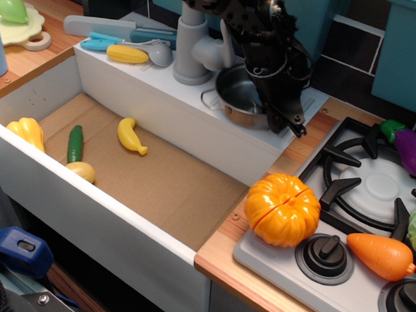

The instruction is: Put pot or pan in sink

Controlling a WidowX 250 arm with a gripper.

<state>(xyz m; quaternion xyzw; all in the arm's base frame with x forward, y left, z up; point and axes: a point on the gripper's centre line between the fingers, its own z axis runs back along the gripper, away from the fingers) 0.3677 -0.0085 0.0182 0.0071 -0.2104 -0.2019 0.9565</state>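
The small shiny steel pot (236,94) sits tilted on the grey drainboard (312,100) behind the sink, just right of the faucet. One wire loop handle points left. My black gripper (284,118) comes down over the pot's right rim and looks shut on it; the rim there is hidden behind the fingers. The sink (185,190) is the big white-walled basin with a brown floor, in front of and to the left of the pot.
In the sink lie a banana (131,136), a green cucumber (75,143) and a yellow squash (26,131). A grey faucet (193,49) and a corn cob (127,53) stand behind it. A pumpkin (282,209), a carrot (380,255) and an eggplant (413,151) are by the stove at the right.
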